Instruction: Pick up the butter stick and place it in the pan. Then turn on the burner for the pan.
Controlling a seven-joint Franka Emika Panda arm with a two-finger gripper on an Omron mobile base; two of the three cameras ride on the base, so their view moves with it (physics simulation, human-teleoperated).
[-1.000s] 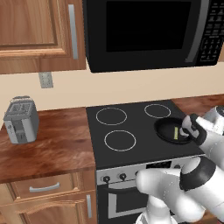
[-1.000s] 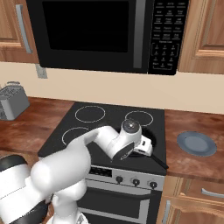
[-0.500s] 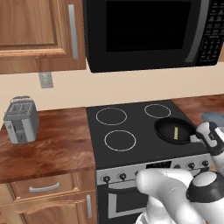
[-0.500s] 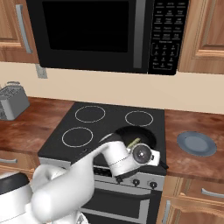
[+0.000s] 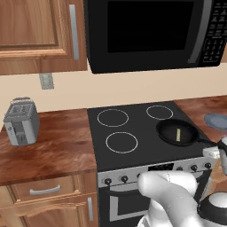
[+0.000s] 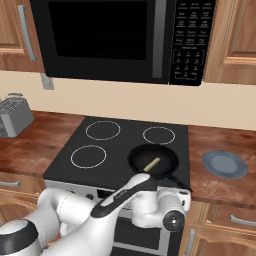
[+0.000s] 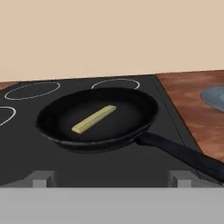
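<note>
Small pale yellow butter stick [image 7: 93, 119] lies flat inside the round black long-handled frying pan [image 7: 57, 131] on the front right burner. Gripper [image 7: 111, 178], jaws wide and empty, has dropped from above the pan to stove-front level. Placement looks done; the burner knob is likely next.

A pale yellow butter stick [image 7: 93, 119] lies in the black pan [image 7: 57, 127]; the plate [image 6: 225, 164] is grey-blue.
</note>
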